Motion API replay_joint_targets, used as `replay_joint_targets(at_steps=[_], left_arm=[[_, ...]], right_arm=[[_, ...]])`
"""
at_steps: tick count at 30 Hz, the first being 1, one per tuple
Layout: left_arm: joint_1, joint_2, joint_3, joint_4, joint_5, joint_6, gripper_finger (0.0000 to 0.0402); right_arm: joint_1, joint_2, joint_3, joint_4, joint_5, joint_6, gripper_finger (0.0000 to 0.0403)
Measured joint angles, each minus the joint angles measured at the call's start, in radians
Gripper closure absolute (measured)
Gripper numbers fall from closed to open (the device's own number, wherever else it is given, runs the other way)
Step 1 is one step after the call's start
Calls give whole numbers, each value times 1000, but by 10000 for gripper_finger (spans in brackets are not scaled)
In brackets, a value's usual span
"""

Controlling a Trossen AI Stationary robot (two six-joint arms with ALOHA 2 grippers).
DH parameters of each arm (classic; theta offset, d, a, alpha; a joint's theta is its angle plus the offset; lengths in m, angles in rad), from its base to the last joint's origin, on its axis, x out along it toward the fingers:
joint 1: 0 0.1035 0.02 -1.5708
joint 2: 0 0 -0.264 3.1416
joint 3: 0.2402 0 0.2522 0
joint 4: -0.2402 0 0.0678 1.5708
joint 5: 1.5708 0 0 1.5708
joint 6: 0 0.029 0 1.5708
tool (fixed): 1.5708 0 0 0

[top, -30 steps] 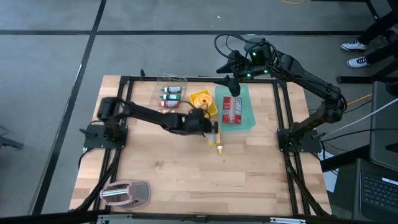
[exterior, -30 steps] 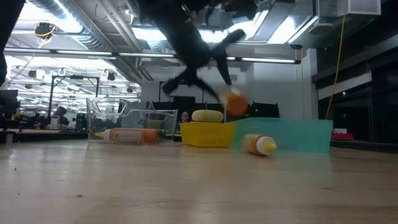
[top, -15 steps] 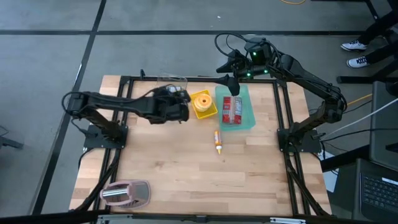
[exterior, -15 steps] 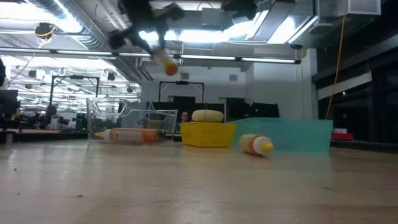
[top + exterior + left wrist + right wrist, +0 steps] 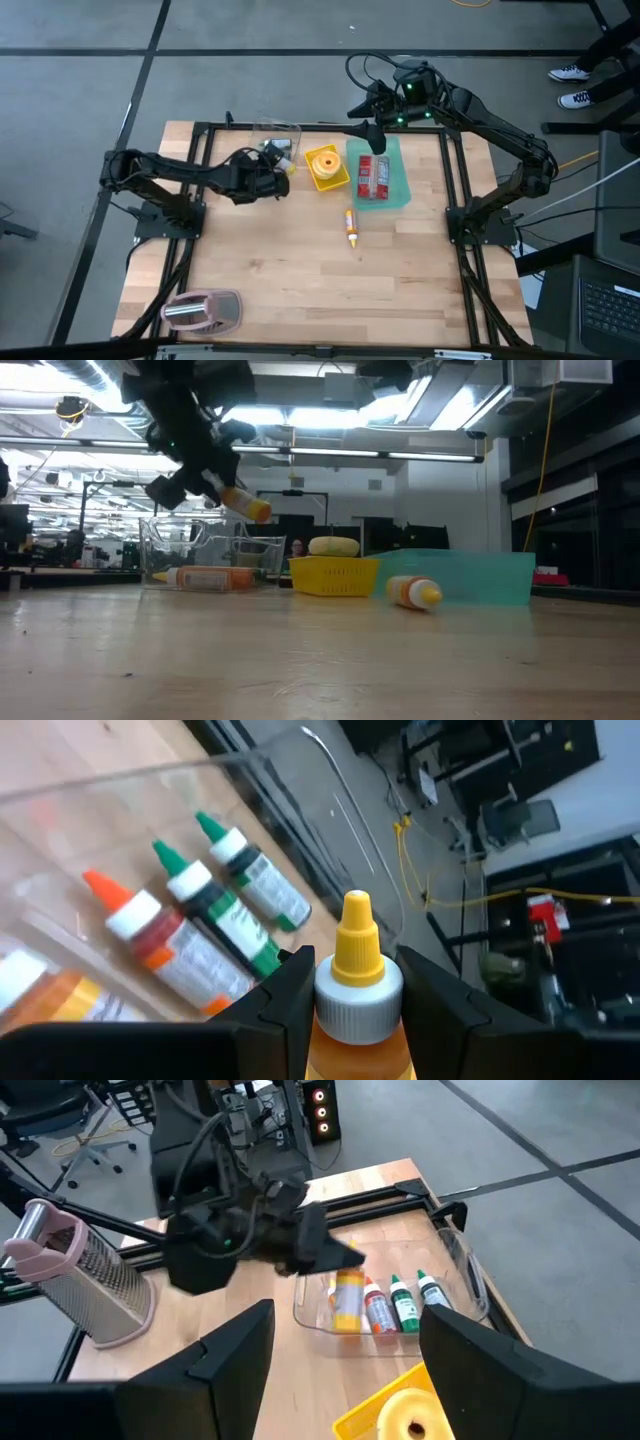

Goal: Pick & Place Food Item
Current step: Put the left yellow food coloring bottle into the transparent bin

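Hovering in the high view at ten o'clock over the clear tray (image 5: 280, 130), the left gripper (image 5: 268, 172) clamps a yellow-capped squeeze bottle (image 5: 243, 504), aloft in the low view, pinched below the cap (image 5: 357, 952) at the wrist: light, slick, squashy; right gripper (image 5: 340, 1370) gapes idle.

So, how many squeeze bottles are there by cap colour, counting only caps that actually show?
Green-capped bottle: 2
Orange-capped bottle: 1
Yellow-capped bottle: 3, one held, one lying loose, one in the clear tray
Total: 6
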Motion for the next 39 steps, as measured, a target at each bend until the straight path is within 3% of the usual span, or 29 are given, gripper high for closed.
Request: replay_joint_targets(at_steps=[8,13,29,39], left_arm=[[82,-27,-6,-44,-8,20,288],[117,-32,-6,-63,70,1,288],[159,-25,-6,-178,156,0,288],[137,-25,-6,-167,120,-1,256]], right_arm=[[0,0,0,-24,-1,-3,156],[0,0,0,-26,-1,-11,156],[0,0,0,-30,-5,-29,156],[0,0,0,-30,-5,-29,156]])
